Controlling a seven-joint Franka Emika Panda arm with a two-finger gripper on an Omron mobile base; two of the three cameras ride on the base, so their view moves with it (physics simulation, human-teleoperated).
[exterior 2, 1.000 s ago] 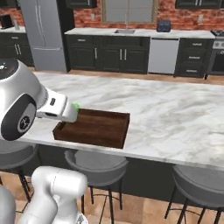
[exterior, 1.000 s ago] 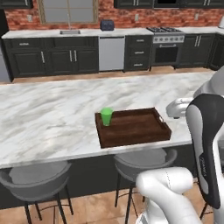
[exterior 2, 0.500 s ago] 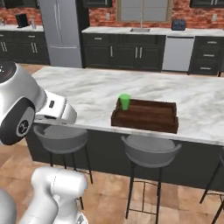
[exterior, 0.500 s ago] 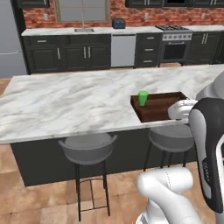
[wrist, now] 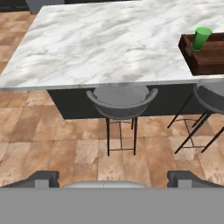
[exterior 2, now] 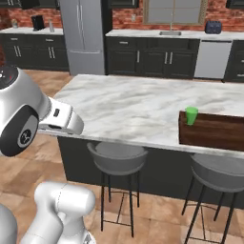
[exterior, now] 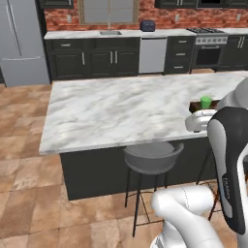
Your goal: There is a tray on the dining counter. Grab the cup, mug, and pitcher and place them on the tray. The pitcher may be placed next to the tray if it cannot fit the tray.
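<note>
Landmark: dark brown wooden tray (exterior 2: 214, 133).
- Tray sits on white marble dining counter (exterior 2: 138, 107), at its front edge, toward its right end in hand view.
- Green cup (exterior 2: 191, 116) stands upright inside tray, in corner farthest from counter's front edge in right base view.
- Grey round stool (wrist: 121, 101) tucked under counter, left of tray in hand view; second stool (exterior 2: 220, 170) directly below tray.
- Gripper (wrist: 113, 179): fingers spread wide, nothing between them; positioned off counter, well apart from tray, aimed over brown tile floor (wrist: 52, 131).
</note>
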